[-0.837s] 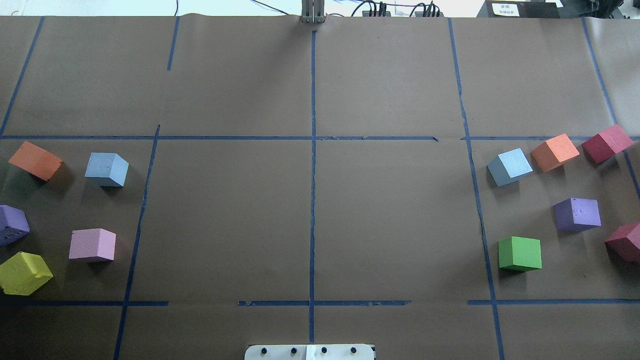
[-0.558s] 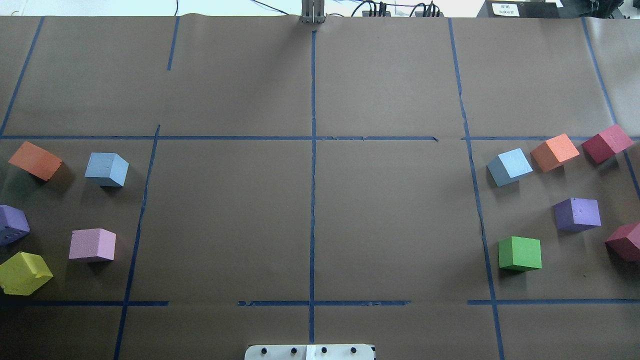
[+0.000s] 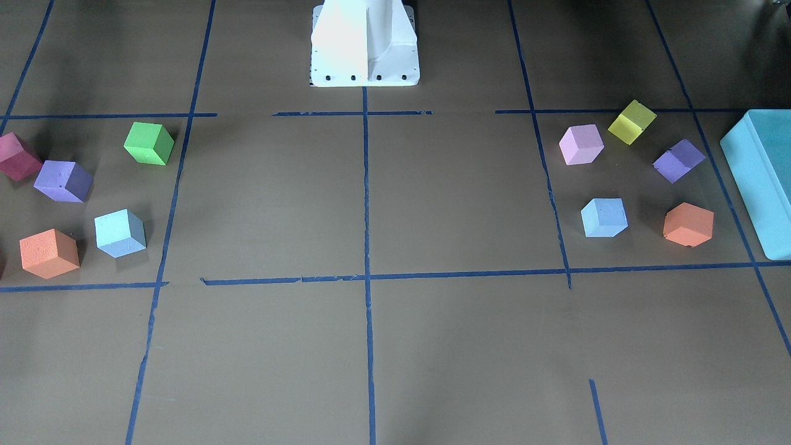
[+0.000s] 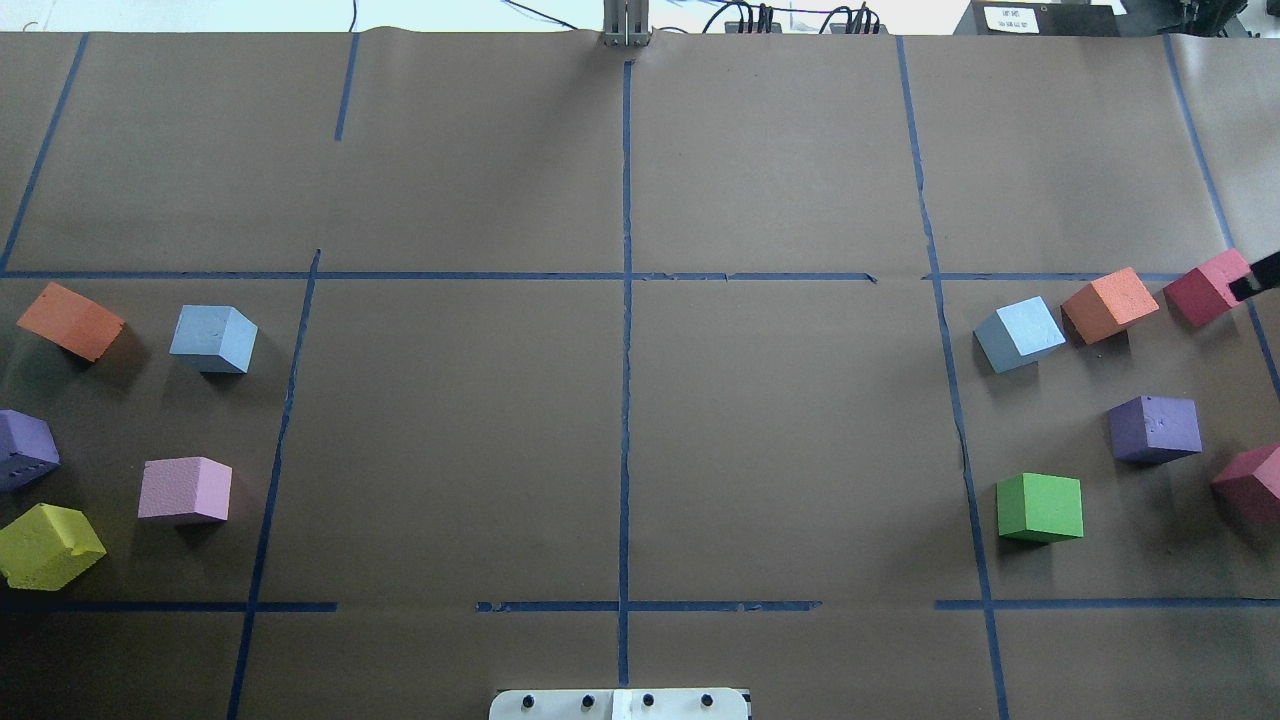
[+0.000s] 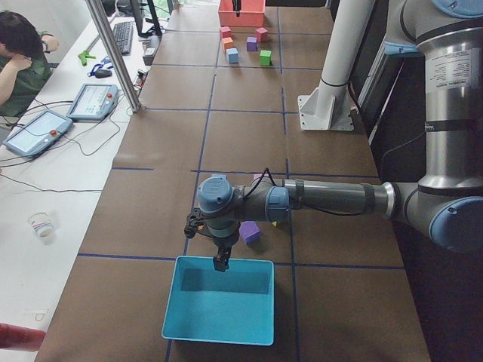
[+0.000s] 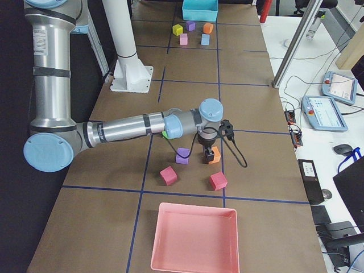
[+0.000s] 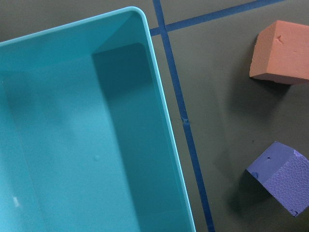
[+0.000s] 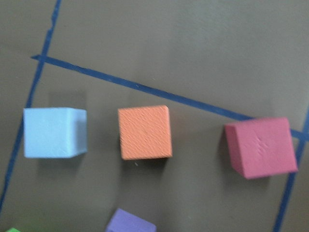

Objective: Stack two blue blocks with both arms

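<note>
One blue block [image 4: 213, 339] sits on the table on my left side, also seen from the front [image 3: 604, 217]. The other blue block [image 4: 1019, 333] sits on my right side beside an orange block [image 4: 1109, 304]; the right wrist view shows it at the left [image 8: 54, 132]. My right gripper [image 6: 209, 153] hangs over the orange block; only a black tip [image 4: 1262, 275] shows in the overhead view, so I cannot tell its state. My left gripper [image 5: 220, 262] hangs over the teal box [image 5: 219, 309], and I cannot tell whether it is open or shut.
Orange [image 4: 70, 320], purple [image 4: 25, 450], pink [image 4: 185, 489] and yellow [image 4: 48, 545] cubes lie on the left. Red [image 4: 1205, 287], purple [image 4: 1155, 428], green [image 4: 1040, 507] and dark red [image 4: 1250, 483] cubes lie on the right. A pink tray [image 6: 193, 239] and white pedestal [image 3: 364, 43] stand nearby.
A black tip of my right gripper has come into the overhead view at the right edge, by the red cube. No block has moved.
</note>
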Robot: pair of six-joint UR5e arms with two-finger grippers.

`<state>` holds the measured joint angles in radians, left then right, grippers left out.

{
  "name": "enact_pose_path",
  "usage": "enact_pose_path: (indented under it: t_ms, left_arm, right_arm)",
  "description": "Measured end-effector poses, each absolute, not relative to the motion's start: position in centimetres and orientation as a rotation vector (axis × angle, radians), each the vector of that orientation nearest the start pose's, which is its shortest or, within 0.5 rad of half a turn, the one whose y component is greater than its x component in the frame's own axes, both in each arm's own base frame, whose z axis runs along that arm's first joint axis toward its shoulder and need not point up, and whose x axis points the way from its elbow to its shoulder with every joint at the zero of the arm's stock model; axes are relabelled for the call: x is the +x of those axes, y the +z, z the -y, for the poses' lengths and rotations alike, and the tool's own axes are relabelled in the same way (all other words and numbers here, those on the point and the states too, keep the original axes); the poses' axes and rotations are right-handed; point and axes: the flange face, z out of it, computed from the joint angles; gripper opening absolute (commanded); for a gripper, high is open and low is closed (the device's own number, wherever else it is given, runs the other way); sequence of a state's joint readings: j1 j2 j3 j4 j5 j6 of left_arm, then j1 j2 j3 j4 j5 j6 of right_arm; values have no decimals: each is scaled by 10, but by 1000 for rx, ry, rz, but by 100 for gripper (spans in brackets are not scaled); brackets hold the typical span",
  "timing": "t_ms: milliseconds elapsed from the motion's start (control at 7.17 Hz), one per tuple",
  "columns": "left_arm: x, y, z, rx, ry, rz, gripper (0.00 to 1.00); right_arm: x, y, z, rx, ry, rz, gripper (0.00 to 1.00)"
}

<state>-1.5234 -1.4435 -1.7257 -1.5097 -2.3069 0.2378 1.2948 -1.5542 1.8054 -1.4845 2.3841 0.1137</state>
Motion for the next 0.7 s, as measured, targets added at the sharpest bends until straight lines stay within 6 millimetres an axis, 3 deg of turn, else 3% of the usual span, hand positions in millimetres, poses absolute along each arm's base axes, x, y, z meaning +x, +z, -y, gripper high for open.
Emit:
enact_pose_path:
  t_ms: [279, 419, 698]
  left_arm:
    - [-46, 650, 438, 41, 261, -739, 100]
    - [-46, 650, 438, 42, 261, -739, 100]
    - [-45, 649, 439, 44, 262, -739, 100]
  right_arm:
    - [-145, 475, 526, 171, -310, 831, 100]
    - [-172, 466, 528, 179, -286, 802, 100]
    - [-222, 471, 522, 209, -231, 815, 100]
